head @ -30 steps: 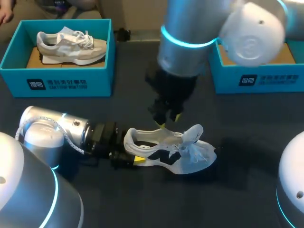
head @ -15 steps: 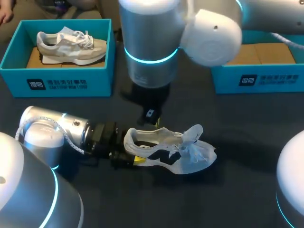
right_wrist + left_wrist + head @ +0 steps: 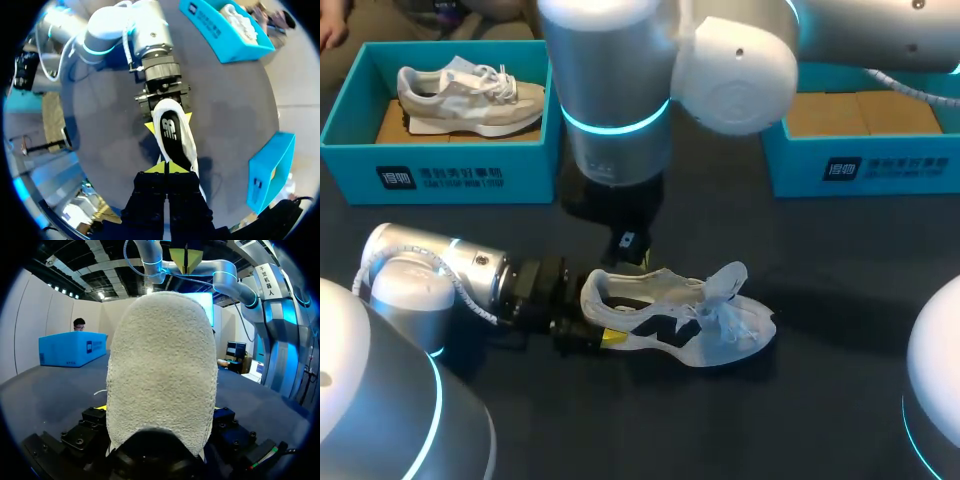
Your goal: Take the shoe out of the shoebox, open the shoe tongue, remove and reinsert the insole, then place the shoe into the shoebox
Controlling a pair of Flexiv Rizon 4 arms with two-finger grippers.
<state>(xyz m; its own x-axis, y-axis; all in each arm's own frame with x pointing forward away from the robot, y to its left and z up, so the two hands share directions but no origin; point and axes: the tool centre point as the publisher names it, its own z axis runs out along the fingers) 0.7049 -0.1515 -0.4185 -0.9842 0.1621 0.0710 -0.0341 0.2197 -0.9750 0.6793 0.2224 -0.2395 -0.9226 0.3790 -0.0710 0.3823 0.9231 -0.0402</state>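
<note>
With my left end effector clamped on the heel of the shoe on the bench, my right end effector hovers above it with tips pinched together, so I judge the insole comes next: descend into the collar and grip.

The table has a dark, matte top. Two open teal shoeboxes stand on it along the far edge, well apart from each other: the left shoebox at the far left corner and the right shoebox toward the far right corner. A white shoe with a dark side mark lies near the middle of the top, closer to the front edge than the boxes are. Its heel points toward the left edge and its toe toward the right edge.
</note>
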